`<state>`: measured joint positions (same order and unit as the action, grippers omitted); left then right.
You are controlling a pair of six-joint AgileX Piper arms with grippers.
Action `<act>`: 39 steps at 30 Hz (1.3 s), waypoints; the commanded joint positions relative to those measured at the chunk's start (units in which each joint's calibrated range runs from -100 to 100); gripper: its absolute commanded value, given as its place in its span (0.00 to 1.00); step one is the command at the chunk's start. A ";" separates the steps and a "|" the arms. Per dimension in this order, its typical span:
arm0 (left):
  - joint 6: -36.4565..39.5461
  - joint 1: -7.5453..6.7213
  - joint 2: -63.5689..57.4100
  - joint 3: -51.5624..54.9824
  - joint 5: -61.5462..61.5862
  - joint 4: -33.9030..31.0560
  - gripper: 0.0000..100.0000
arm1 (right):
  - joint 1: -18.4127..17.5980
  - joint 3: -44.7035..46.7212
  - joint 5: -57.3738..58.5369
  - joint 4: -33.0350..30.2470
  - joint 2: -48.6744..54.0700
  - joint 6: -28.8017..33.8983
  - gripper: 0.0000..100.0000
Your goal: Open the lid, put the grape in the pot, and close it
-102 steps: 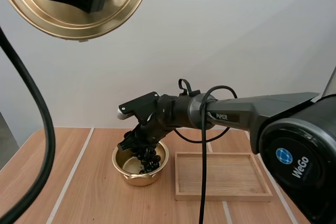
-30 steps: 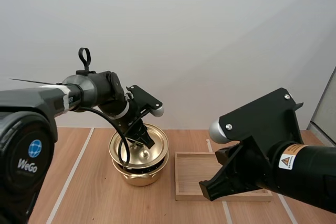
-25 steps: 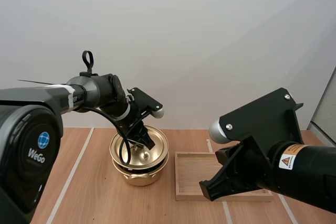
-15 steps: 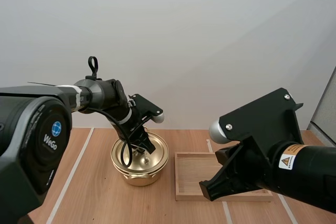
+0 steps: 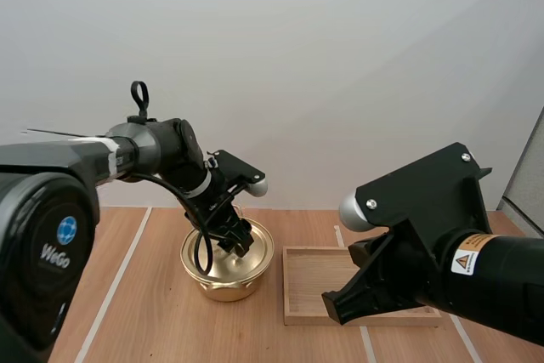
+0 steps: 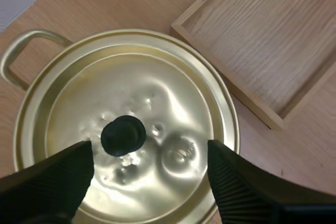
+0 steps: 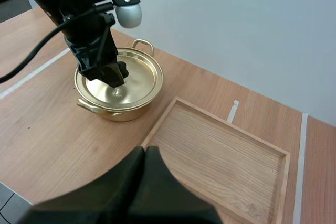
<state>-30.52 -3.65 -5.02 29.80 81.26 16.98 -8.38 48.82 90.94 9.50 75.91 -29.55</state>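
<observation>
The gold lid (image 6: 173, 103) lies flat on the gold pot (image 5: 228, 282) and covers its inside. My left gripper (image 6: 149, 150) hangs just above the lid, open, with its fingers (image 6: 58, 179) standing on either side of the black knob (image 6: 123, 135) and not touching it. In the high view the left gripper (image 5: 236, 240) is over the pot at the table's middle left. My right gripper (image 7: 144, 153) is shut as one dark wedge with nothing in it, held high at the near right (image 5: 336, 312), away from the pot (image 7: 113, 111).
A wooden tray (image 5: 374, 282) lies right of the pot, close to it, with bare wood inside (image 7: 226, 150). The pot's loop handles stick out at its back and front. White lines run across the wooden tabletop.
The lid has come down from a tilt to lie flat on the pot. My left gripper's fingers have spread off the knob. The right arm has moved up and away from the pot, and its gripper has shut.
</observation>
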 commanded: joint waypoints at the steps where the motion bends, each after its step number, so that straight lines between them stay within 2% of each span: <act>1: 0.95 -0.24 -6.76 0.13 4.95 1.24 1.00 | 0.22 -0.15 -0.28 -0.19 0.57 0.37 0.00; 11: 4.02 -0.24 -29.38 0.13 18.30 1.11 1.00 | 0.22 -0.15 -4.38 -0.30 0.57 1.02 0.00; 14: 5.60 -0.24 -35.74 0.13 18.74 1.11 0.30 | 0.22 -0.15 -4.81 -0.40 0.57 2.48 0.00; 15: 5.60 -0.24 -36.95 0.13 18.74 1.11 0.13 | 0.22 -0.15 -5.10 -0.40 0.57 2.61 0.00; 16: 5.79 -0.24 -39.68 0.41 18.74 1.11 0.01 | 0.22 -0.15 -5.35 -0.40 0.57 2.70 0.00; 21: 9.21 -0.24 -49.17 4.41 15.91 1.11 0.01 | 0.22 -0.15 -6.81 -1.66 0.57 5.23 0.00; 24: 11.06 -0.24 -56.33 10.84 3.68 1.11 0.01 | 0.22 0.28 -10.52 -3.34 0.61 8.43 0.00; 29: 14.49 -0.24 -65.28 19.41 -10.43 1.11 0.01 | 0.22 4.89 -19.20 -5.06 2.41 9.46 0.00; 34: 20.42 -0.24 -71.79 26.65 -11.75 1.11 0.01 | 0.22 10.81 -22.23 -5.06 5.59 9.46 0.00; 39: 20.82 -0.16 -77.61 29.80 -15.34 1.00 0.01 | 0.22 13.85 -26.47 -5.51 11.24 9.46 0.00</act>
<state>-10.56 -3.65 -79.89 58.51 70.10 17.38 -8.38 61.00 69.84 5.08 82.46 -20.61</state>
